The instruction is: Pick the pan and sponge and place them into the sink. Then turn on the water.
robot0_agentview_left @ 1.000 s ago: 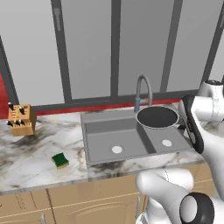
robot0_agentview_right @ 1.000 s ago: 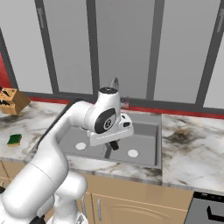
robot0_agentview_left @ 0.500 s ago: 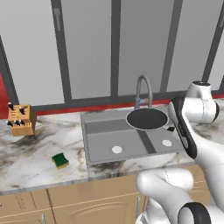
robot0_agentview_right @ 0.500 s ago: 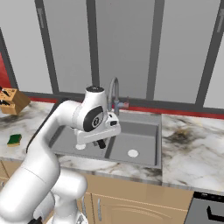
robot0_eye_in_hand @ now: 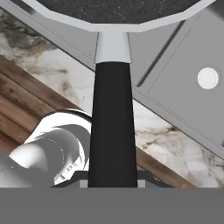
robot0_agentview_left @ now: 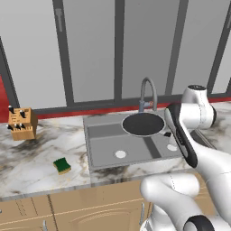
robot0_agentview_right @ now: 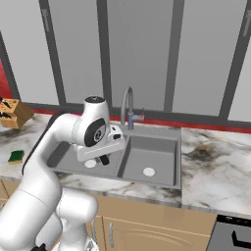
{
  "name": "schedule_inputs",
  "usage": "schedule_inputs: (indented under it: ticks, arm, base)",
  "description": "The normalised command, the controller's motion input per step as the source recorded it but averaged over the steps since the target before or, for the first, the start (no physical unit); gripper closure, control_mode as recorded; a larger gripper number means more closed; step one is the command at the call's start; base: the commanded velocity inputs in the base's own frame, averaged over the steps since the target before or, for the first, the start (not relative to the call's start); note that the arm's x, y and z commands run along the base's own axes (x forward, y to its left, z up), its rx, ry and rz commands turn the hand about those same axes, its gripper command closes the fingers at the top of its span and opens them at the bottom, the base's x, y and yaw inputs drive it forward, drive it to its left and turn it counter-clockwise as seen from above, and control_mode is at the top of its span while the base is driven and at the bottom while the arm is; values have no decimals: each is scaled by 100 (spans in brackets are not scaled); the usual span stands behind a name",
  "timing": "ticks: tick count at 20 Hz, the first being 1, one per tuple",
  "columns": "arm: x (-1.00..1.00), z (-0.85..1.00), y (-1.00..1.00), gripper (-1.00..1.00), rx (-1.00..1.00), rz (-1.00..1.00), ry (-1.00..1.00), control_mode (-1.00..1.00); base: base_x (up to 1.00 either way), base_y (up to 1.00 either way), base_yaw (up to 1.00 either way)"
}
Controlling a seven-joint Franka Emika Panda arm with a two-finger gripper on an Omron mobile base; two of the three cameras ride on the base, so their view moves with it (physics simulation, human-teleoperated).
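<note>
Left base view: pan [robot0_agentview_left: 143, 124] farther left over sink [robot0_agentview_left: 104, 143] (fingers clamped on handle).

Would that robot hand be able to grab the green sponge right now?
Probably not yet. The gripper is shut on the pan, held above the sink, while the sponge lies apart on the counter.

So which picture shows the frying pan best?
The left base view: the whole round dark pan shows there, held up over the sink near the faucet. The hand view gives a close look at its black handle and just the rim. In the right base view the arm hides it.
</note>
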Motion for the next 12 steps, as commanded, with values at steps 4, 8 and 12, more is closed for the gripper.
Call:
schedule_inputs:
  ticks: [4,8,12]
  arm:
    - [30,-13,5,100,2,5,0,-100]
    - [32,-13,15,100,0,4,3,-100]
    - [33,-12,18,100,-1,3,7,-100]
  base:
    - [0,0,0]
    - [0,0,0]
    - [0,0,0]
